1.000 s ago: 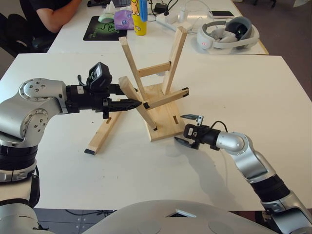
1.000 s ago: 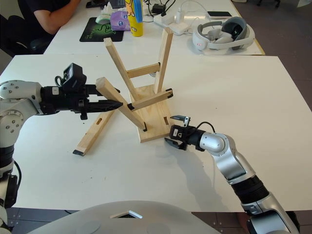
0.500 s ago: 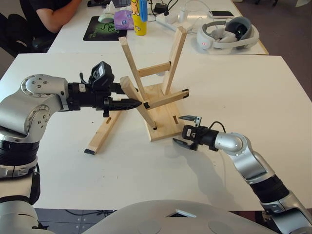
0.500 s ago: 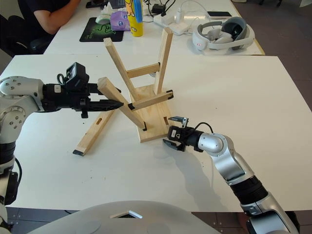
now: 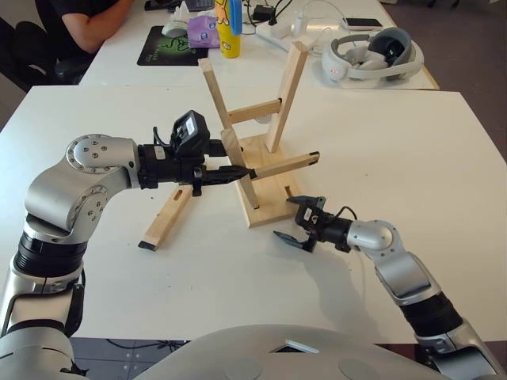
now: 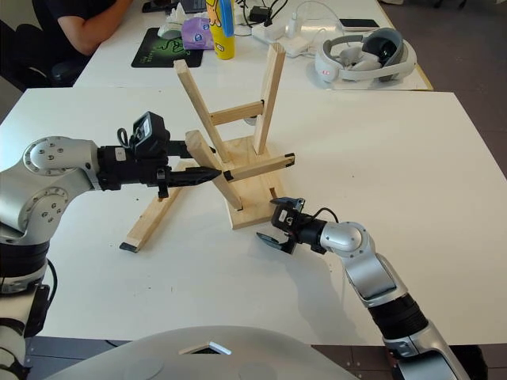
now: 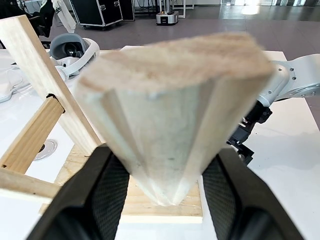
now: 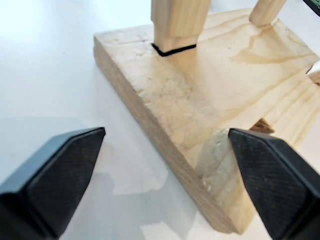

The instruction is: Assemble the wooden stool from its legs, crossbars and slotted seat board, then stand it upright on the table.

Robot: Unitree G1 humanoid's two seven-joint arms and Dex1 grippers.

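The left pincer is pinching a slanted leg of the upturned stool at frame centre. The right pincer is hovering spread, just lower right of the seat board and not bracing it. A sideways push could be tipping everything. The right wrist view is showing the board's corner untouched, which the head views are leaving unclear.

table: white, flat top, main work surface
seat board: lies flat on the table near the middle, slotted face up, legs stuck in it and pointing up
loose leg: flat on the table, just left of the seat board, slot visible, black-capped end toward the near edge
back table: white, sits against the far edge
on back table: mouse mat, yellow bottle, power strip, headset — all well apart from the stool parts
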